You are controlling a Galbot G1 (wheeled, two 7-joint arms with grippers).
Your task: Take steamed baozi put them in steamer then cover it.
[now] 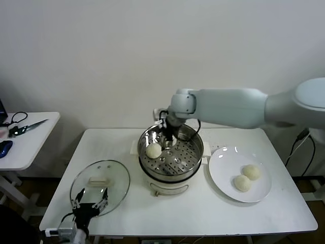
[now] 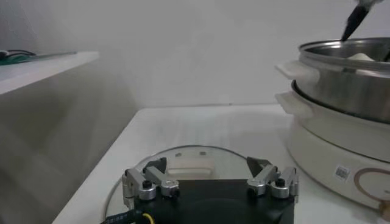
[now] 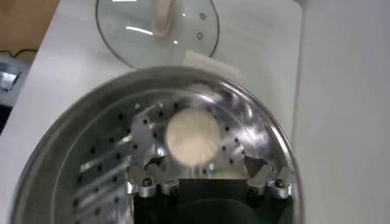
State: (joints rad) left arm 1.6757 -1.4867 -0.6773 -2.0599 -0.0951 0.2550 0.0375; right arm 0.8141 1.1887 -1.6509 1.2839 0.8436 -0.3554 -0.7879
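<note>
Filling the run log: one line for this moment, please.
right gripper open in steamer | two buns inside | two on plate | lid off

You have a steamer of polished, mirror-bright metal, its perforated tray reflecting light; the base below is smooth cream plastic with a slight sheen. The cover is clear, glossy glass with a metal rim and a matt cream handle. The steamed baozi show a soft, matt dough surface. The plate looks glazed and smooth. Your worktop is a smooth matt white.
</note>
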